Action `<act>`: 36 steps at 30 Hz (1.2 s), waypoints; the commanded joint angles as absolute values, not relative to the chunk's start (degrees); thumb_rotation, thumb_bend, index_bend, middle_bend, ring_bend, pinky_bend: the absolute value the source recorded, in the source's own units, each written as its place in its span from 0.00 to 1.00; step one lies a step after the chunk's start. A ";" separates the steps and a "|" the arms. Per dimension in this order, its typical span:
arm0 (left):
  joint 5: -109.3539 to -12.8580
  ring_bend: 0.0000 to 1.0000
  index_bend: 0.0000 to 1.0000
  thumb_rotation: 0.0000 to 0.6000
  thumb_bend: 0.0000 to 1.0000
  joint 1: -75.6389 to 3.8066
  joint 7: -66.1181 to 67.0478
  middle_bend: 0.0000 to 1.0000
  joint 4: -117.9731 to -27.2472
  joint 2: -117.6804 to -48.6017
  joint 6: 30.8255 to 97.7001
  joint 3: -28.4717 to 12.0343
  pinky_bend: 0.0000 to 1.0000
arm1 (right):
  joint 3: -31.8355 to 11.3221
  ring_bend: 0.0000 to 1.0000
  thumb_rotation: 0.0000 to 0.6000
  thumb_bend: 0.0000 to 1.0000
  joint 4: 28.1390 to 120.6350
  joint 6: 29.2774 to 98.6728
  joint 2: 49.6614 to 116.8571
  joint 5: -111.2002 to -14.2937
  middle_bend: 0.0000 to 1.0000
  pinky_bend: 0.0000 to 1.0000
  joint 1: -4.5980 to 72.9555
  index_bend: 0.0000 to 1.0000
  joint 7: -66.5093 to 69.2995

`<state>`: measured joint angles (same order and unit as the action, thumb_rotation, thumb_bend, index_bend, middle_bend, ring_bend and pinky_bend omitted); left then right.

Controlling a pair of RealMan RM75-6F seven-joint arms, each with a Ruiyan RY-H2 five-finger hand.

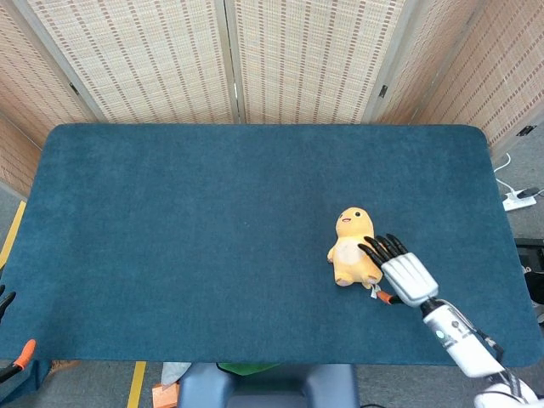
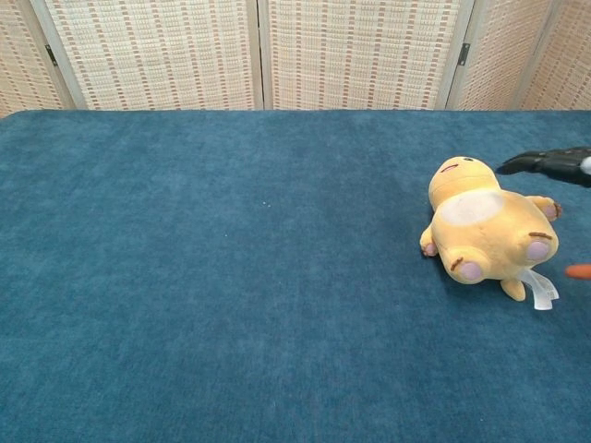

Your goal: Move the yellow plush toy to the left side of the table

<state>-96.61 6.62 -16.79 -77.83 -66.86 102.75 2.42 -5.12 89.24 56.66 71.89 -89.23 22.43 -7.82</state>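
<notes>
While the right hand (image 1: 399, 270) hovers with fingers (image 1: 380, 247) spread beside the plush toy (image 1: 353, 249) lying right of counter (image 1: 170, 221) centre, it looks soft, light; grab its belly.

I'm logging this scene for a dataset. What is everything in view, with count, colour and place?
plush toy: one, yellow with a pale belly, lying on its back right of the table's middle
table: one, dark teal cloth top
folding screen: one, beige woven panels, behind the table
power strip: one, white, on the floor at far right
right hand: one, black fingers, spread over the toy's right side
left hand: one, barely showing at the lower left edge
</notes>
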 commanded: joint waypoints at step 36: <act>-97.20 0.04 0.00 1.00 0.35 6.65 -19.39 0.05 -77.57 -66.14 102.45 3.14 0.18 | -2.27 0.67 1.00 0.68 80.01 56.81 98.82 -102.41 0.66 0.95 42.38 0.61 -12.95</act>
